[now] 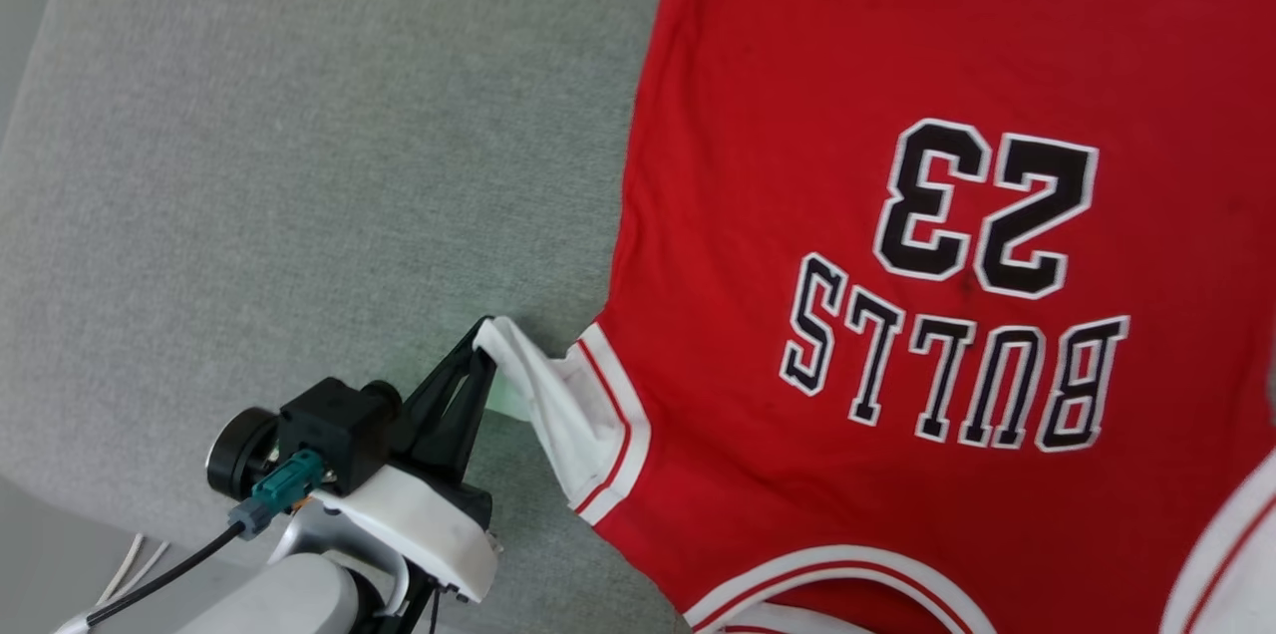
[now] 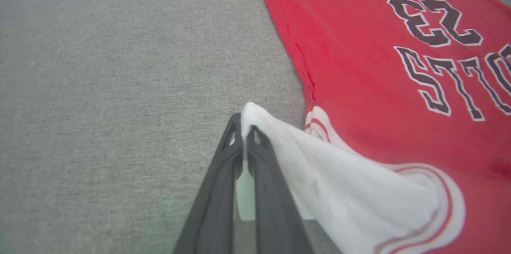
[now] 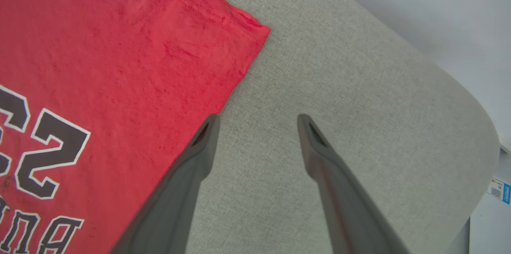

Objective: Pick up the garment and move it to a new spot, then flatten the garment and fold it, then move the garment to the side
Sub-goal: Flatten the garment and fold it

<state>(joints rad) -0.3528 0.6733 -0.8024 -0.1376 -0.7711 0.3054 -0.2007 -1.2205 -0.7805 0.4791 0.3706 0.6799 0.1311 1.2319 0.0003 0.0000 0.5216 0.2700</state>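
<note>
Garment (image 1: 797,66): red jersey tee, spread print side up on the grey upholstered surface (image 1: 299,165). The body looks mostly flat, and the "23" print (image 1: 987,205) reads upside down from the robot's side.
Sleeve (image 1: 563,400): white, on the robot's left, drawn out to a point away from the body. It seems to ride a little above the grey cloth.
Left gripper (image 1: 485,333): fingers pinched tight on the sleeve's tip (white cloth bulges over the tips in the wrist view).
Right gripper (image 3: 257,120): fingers spread wide with nothing between them, over bare grey surface just beside the tee's side edge.
Step in hand: flattening, by my reading. The sleeve is tugged outward to smooth it, and no fold has been made yet.
Next move calls for: laying the sleeve down flat and releasing it without dragging the body askew. The free gripper is well placed to steady or take the opposite edge.
</note>
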